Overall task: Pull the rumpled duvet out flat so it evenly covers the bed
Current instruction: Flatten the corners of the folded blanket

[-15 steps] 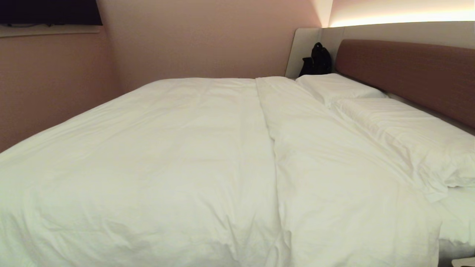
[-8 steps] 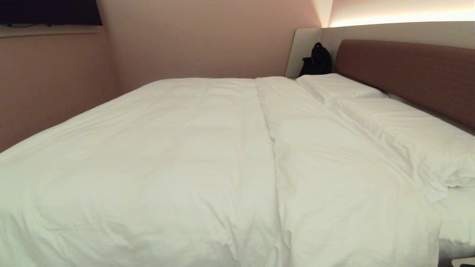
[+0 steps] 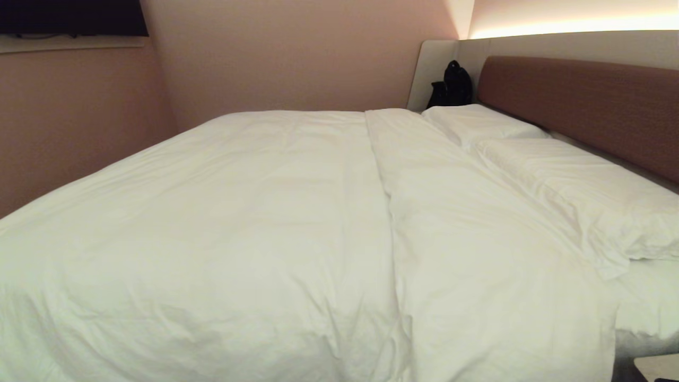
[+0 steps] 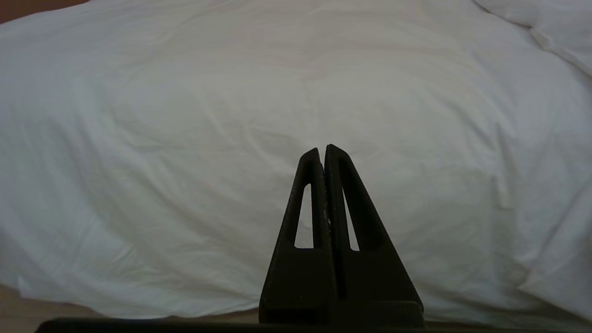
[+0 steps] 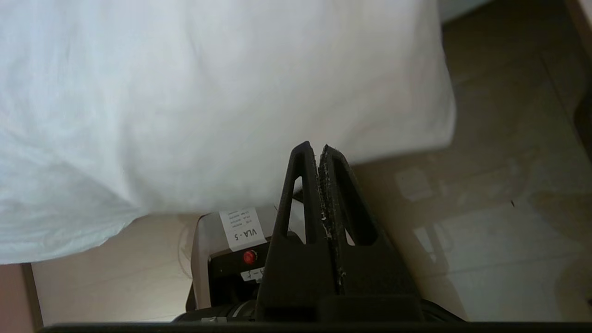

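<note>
duvet (image 3: 238, 223) lay spread over bed (image 3: 583, 101), reaching up to pillows (image 3: 573, 185) | left gripper (image 4: 323, 150) pressed together, empty, facing duvet side | right gripper (image 5: 319, 148) pressed together, empty, near duvet's hanging corner above floor (image 5: 508, 208)

A white duvet (image 3: 238, 239) lies spread across the bed (image 3: 644, 297), with a long lengthwise fold running from the far edge toward the near edge just right of centre. Two white pillows (image 3: 562, 180) lie side by side at the right, against the reddish-brown headboard (image 3: 583, 101). A black bag (image 3: 452, 85) stands in the far corner beside the headboard, against a pale panel (image 3: 432, 69).
</note>
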You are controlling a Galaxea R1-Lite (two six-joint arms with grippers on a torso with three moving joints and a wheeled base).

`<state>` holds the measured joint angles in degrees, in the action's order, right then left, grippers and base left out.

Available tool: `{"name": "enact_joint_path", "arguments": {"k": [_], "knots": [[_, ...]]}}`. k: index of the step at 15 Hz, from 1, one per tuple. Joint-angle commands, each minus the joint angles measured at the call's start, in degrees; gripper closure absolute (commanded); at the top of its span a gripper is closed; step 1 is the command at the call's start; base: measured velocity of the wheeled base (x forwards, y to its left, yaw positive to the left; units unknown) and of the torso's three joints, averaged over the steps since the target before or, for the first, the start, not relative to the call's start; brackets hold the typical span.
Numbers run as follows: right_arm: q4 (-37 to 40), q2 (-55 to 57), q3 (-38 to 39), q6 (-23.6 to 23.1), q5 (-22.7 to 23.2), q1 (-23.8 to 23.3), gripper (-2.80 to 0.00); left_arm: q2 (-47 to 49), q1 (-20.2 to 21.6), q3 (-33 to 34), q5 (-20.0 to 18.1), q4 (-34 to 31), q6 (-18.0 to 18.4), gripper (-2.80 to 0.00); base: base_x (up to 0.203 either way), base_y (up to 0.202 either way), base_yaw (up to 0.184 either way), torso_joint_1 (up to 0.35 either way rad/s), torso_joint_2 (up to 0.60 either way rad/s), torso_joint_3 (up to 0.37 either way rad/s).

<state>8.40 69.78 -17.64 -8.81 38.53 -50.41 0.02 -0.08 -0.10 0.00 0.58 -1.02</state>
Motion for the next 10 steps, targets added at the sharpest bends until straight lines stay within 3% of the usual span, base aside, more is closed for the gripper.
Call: {"name": "enact_joint_path", "arguments": {"k": [1,10], "knots": [[0.0,0.0,0.2,-0.1,0.3,0.1,0.0,0.0,0.0,0.0,0.1,0.0,0.0,0.0,-0.195,0.0,-0.001,-0.005,0.0,0.005],[0.0,0.1,0.2,-1.1,0.3,0.2,0.0,0.0,0.0,0.0,0.0,0.0,0.0,0.0,-0.194,0.0,0.0,0.003,0.0,0.002]]}}
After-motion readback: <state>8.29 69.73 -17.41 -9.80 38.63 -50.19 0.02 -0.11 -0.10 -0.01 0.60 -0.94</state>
